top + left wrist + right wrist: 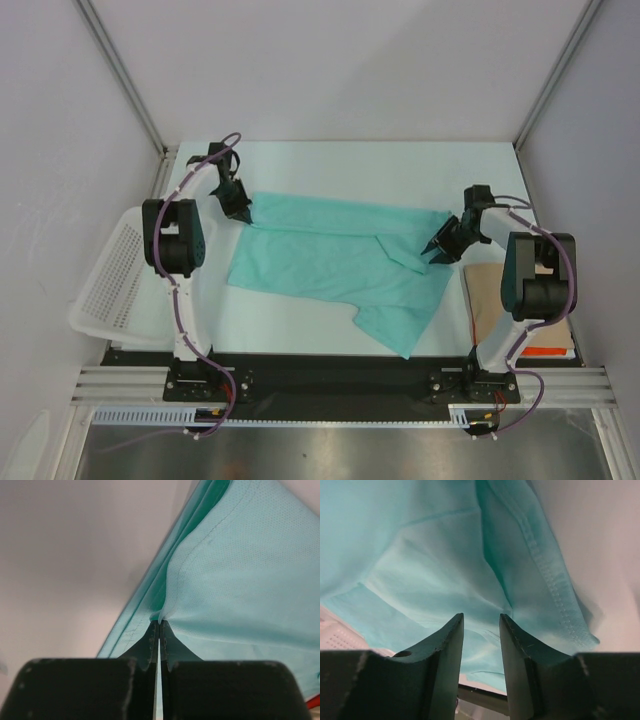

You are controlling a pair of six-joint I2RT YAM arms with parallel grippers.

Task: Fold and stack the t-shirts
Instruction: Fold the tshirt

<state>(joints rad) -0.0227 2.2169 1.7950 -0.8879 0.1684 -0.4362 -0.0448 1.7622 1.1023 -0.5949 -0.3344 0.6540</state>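
One teal t-shirt (330,262) lies spread and partly folded across the middle of the white table. My left gripper (243,213) is at its left edge, shut on a pinch of the cloth; the left wrist view shows the fabric (240,570) bunched at the closed fingertips (160,623). My right gripper (437,252) is at the shirt's right edge, open, with the hemmed cloth (470,555) just beyond the spread fingers (481,617) and nothing between them.
A white mesh basket (110,280) hangs at the table's left edge. A brown cardboard sheet (490,295) lies at the right, beside the right arm, with an orange-edged item (548,352) under it. White walls enclose the table.
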